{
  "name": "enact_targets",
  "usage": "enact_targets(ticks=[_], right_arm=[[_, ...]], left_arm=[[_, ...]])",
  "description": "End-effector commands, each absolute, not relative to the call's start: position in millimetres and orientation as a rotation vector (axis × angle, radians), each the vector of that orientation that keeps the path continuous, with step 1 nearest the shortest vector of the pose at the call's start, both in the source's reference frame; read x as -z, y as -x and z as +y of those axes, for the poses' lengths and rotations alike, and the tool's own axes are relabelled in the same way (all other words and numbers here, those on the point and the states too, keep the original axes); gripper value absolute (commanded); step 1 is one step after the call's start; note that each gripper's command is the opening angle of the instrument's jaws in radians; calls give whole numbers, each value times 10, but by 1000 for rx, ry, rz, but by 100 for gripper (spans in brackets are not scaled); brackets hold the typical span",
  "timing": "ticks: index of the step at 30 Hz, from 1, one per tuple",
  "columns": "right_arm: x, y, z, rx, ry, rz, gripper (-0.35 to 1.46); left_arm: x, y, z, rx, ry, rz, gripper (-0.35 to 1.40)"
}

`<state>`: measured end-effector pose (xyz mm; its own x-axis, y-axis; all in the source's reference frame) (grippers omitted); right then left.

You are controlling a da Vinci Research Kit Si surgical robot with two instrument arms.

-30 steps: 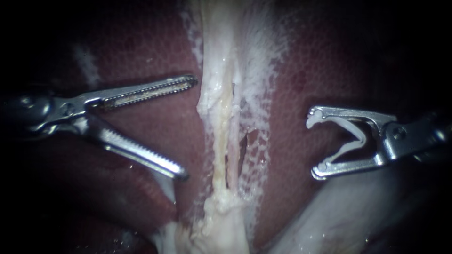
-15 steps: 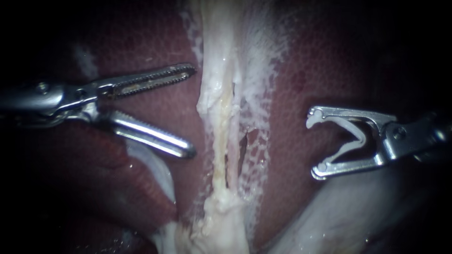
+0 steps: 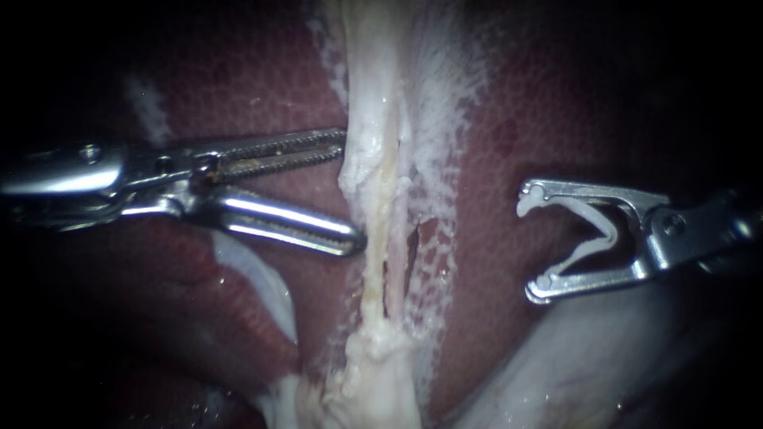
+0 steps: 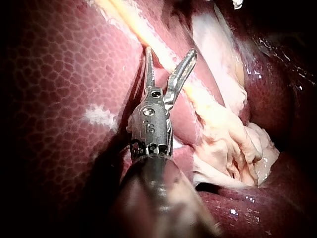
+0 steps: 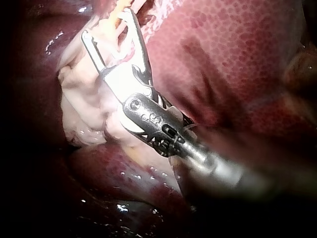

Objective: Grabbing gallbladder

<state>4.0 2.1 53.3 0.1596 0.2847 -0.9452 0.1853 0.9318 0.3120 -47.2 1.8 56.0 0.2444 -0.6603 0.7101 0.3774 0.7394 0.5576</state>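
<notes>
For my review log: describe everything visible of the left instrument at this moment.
The left instrument is shiny metal. Its shaft enters from the view's left and lies nearly level over the dark red liver. Its end effector is two long serrated jaws on a hinge, open with a clear gap. Both tips reach the edge of the pale tissue strand; nothing is gripped yet.

The mottled red liver (image 3: 540,119) bears a pale tissue strand (image 3: 372,119).
</notes>
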Motion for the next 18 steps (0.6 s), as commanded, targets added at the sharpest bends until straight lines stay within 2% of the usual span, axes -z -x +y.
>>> enact_targets(ticks=[1,6,10,18], right_arm=[[-533,-40,21,-73,-398,1420,59],[-533,-39,21,-73,-398,1420,59],[-533,-39,21,-73,-398,1420,59],[-533,-39,21,-73,-398,1420,59]], left_arm=[[-562,472,19,730,-295,-1112,39],[-568,471,22,759,-290,-1092,12],[-572,466,23,777,-283,-1081,-35],[-574,460,23,810,-271,-1052,-35]])
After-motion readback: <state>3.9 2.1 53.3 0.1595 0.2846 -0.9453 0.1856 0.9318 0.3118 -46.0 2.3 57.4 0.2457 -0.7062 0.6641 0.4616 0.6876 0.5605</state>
